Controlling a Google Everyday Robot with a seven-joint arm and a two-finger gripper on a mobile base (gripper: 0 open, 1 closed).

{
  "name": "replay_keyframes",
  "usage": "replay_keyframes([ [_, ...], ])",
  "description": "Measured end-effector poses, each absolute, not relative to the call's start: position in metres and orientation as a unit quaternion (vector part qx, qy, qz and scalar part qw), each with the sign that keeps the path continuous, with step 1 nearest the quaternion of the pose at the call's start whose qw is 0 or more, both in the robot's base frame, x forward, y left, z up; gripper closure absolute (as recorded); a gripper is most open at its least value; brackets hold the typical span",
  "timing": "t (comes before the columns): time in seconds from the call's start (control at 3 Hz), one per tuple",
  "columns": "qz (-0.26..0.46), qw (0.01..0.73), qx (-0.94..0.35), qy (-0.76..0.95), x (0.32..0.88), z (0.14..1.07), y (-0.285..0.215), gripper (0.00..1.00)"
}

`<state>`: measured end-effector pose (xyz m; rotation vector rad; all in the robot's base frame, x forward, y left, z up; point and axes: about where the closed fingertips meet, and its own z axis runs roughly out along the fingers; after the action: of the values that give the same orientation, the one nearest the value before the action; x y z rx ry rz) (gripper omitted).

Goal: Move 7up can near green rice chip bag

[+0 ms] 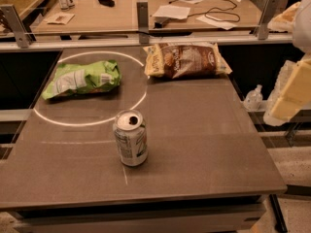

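Note:
The 7up can (130, 138) stands upright on the grey table (209, 144), in front of the middle, with its opened silver top showing. The green rice chip bag (82, 78) lies flat at the back left, inside a white ring drawn on the table. The can is apart from the bag, to the front right of it. My gripper (291, 91) shows as pale cream parts at the right edge of the view, raised beyond the table's right side, far from the can and holding nothing that I can see.
A brown and cream chip bag (187, 59) lies at the back centre-right. A metal rail with posts (142, 16) runs along the table's back edge, with a cluttered desk behind it. A clear bottle (253, 98) stands off the right side.

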<state>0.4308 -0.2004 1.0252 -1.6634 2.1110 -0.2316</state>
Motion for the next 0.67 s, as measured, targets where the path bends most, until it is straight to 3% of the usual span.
replay_keyframes([
  [0.67,-0.063,0.244,-0.579,0.775,0.4277,1.0284,-0.2018,0.00],
])
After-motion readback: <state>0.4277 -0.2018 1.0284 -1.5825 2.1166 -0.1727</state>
